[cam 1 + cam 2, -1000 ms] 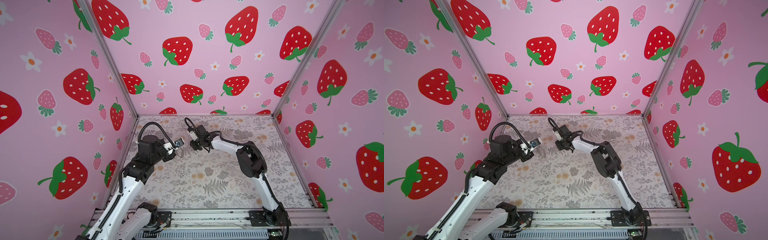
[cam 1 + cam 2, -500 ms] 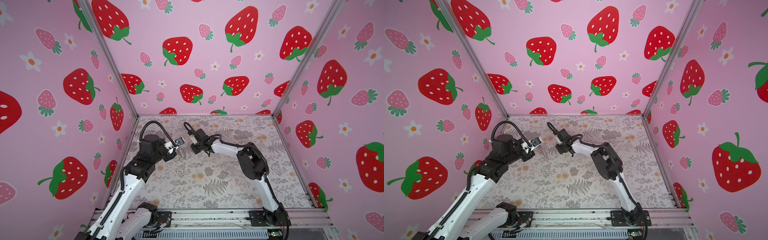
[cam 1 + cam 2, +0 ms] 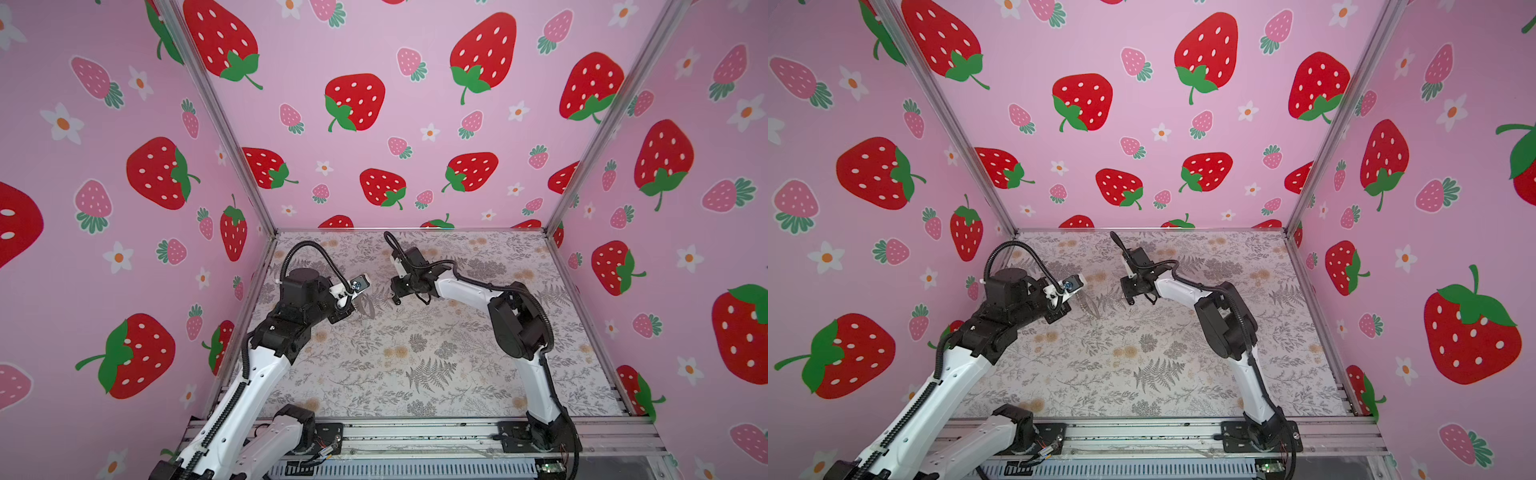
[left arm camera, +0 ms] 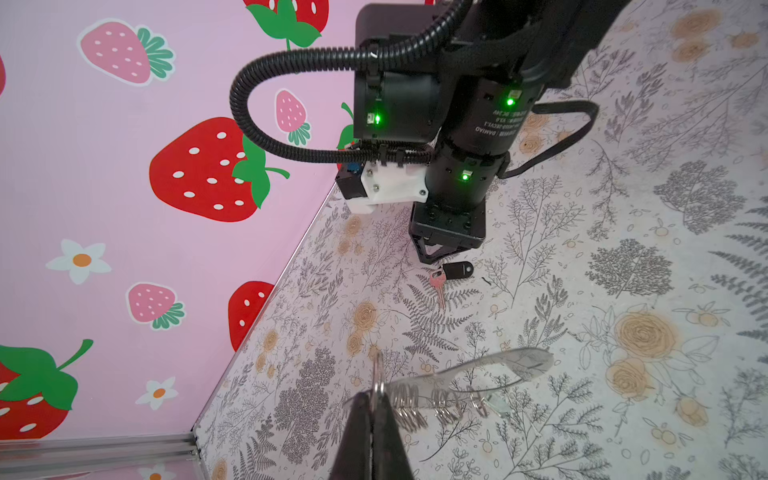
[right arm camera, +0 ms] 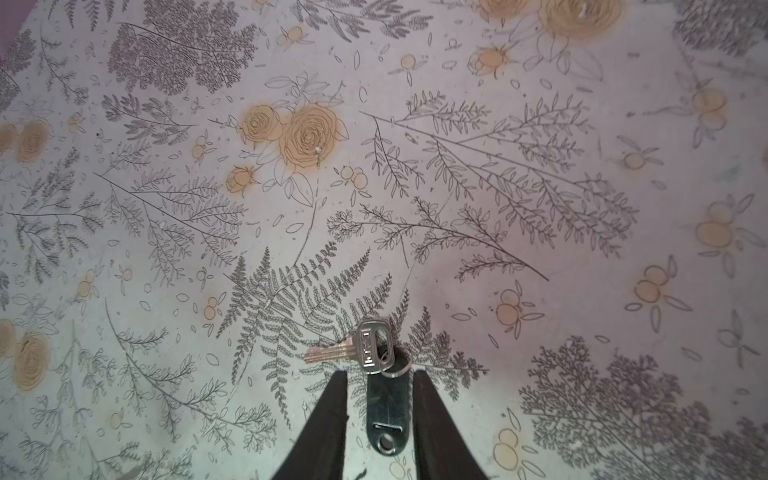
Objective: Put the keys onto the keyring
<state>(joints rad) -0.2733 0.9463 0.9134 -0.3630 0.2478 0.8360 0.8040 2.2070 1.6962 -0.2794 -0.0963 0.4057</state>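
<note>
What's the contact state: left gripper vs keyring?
Touching. The left wrist view shows the left gripper shut on the end ring of the keyring, with the metal pinched between its fingertips.

Walls (image 3: 291, 62): pink, with red and pink strawberries, white flowers. Table (image 3: 415, 332): pale, grey ferns, tan roses. Key (image 5: 371, 347): silver. Tag (image 5: 388, 409): black. Keyring (image 4: 521, 361): translucent grey, silver rings.

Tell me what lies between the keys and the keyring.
Only bare floral table cover, seen in the left wrist view; the keys lie apart from the keyring, which the left gripper pinches.
</note>
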